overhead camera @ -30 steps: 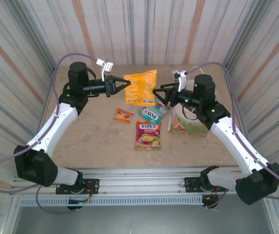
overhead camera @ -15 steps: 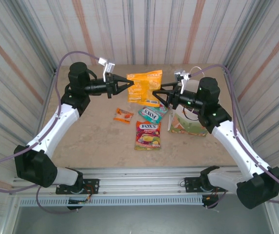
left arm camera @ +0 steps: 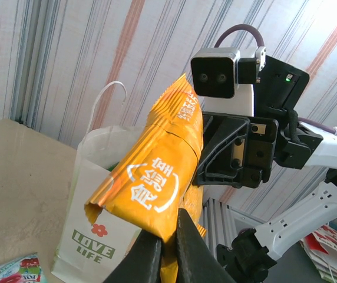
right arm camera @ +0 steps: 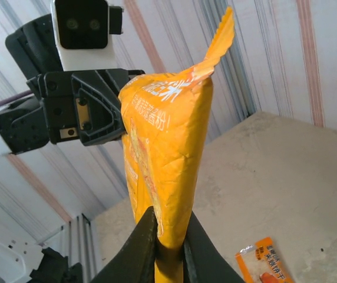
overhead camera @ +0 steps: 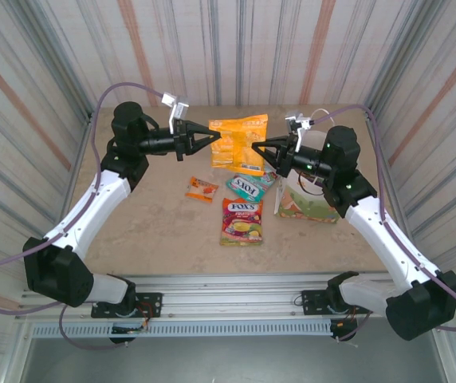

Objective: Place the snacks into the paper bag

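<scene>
The gold-orange twin pack [overhead camera: 240, 144] hangs in the air over the back of the table, stretched between both arms. My left gripper [overhead camera: 210, 137] is shut on its left edge, and the pack [left arm camera: 157, 183] stands pinched between the left gripper [left arm camera: 168, 242] jaws. My right gripper [overhead camera: 253, 148] is shut on the pack's right edge [right arm camera: 165, 159], as the right gripper [right arm camera: 168, 242] jaws show. The white paper bag [overhead camera: 312, 203] stands upright under the right arm, its mouth partly hidden. On the table lie a tiny orange packet [overhead camera: 202, 188], a teal FOX'S packet [overhead camera: 245, 187] and a red FOX'S packet [overhead camera: 242, 221].
Striped walls close in the table on three sides. The paper bag [left arm camera: 89, 218] with its cord handle stands to the right of the held pack. The tiny orange packet [right arm camera: 263, 265] lies on bare tabletop [overhead camera: 156, 223] below the left gripper.
The right gripper, open a second ago, has shut on the twin pack's right edge. The left gripper has carried the pack slightly right and up.
</scene>
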Controlling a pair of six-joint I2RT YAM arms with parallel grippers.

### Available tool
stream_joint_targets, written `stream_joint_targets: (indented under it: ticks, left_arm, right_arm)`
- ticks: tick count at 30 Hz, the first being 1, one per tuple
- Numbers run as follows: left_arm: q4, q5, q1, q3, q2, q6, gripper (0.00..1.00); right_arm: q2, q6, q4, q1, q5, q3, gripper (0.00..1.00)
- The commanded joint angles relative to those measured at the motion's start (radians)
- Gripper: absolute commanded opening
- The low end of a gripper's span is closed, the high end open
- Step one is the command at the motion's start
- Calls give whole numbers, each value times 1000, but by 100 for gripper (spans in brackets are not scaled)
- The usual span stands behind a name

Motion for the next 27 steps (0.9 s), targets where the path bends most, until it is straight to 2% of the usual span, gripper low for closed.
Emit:
stream_joint_targets:
  ticks: [1,5,10,13,19,27]
  left_arm:
    - [11,4,-7,-3,-18,3,13]
    - [4,-13,-7,-9,-17,6,24]
    - [-26,-47,-7,-7,-18,29,56]
    - [-136,-129,-7,11,-19,81,63]
    - [-313,-320,-7,19,-10,154,74]
    - [-387,-382,-13,18,22,208,75]
  right_arm:
    - [-21,-34,26,-3,8,-13,9]
    - [-37,-59,20,-3,20,-18,4]
    - [-64,-161,-36,-13,69,0,1]
    - [-71,-263,-151,-45,79,74,0]
    - [-77,-494,-395,-167,72,225,0]
    - [-72,-787,-656,-406,56,366,0]
